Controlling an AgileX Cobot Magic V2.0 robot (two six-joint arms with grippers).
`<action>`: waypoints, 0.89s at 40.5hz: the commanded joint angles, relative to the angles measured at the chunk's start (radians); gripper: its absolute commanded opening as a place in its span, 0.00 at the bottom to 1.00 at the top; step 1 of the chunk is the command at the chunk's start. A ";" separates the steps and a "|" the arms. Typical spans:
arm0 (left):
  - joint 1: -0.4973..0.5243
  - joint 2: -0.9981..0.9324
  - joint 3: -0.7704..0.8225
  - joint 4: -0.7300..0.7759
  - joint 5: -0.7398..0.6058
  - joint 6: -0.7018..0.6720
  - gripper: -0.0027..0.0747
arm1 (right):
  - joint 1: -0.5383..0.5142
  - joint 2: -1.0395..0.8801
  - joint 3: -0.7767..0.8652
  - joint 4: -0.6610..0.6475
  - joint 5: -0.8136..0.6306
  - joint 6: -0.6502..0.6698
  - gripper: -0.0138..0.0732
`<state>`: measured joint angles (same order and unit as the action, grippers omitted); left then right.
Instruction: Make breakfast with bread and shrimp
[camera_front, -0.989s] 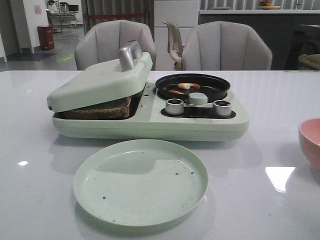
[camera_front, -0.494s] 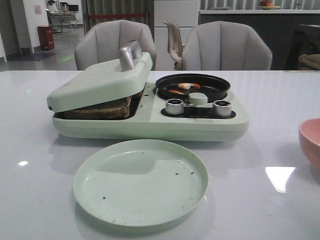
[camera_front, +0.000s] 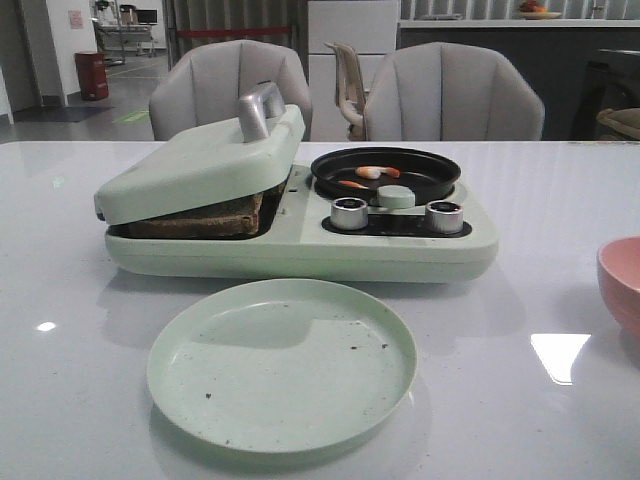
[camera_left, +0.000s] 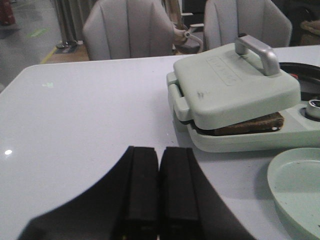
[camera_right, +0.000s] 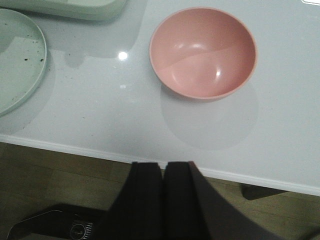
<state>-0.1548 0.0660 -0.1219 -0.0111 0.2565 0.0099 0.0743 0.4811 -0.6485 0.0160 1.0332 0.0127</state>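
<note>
Left gripper moving, right idle: left gripper (camera_left: 159, 192) fingers pressed together, empty, low over bare table; right gripper (camera_right: 164, 200) likewise closed, empty, past the table edge near pink bowl (camera_right: 203, 52). Green plate (camera_front: 282, 362) nearest, bare but for crumbs. Behind it, bread (camera_front: 195, 216) sits under the press lid (camera_front: 200, 162), propped ajar. Shrimp (camera_front: 369, 173) lie in the black pan (camera_front: 386, 175). Judged next: raise lid by its handle (camera_left: 257, 52), lifting along the hinge arc

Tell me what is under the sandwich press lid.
Under the lid, only the dark crust edge of the bread shows. The lid covers everything above and behind that edge.
</note>
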 joint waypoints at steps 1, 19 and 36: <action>0.039 -0.044 0.044 -0.030 -0.183 -0.004 0.16 | -0.001 0.003 -0.025 0.003 -0.056 -0.013 0.20; 0.089 -0.092 0.130 -0.039 -0.279 -0.004 0.16 | -0.001 0.003 -0.025 0.003 -0.054 -0.013 0.20; 0.089 -0.092 0.130 -0.039 -0.293 -0.004 0.16 | -0.001 0.003 -0.025 0.003 -0.054 -0.013 0.20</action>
<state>-0.0574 -0.0040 0.0014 -0.0504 0.0596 0.0099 0.0743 0.4787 -0.6485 0.0165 1.0342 0.0127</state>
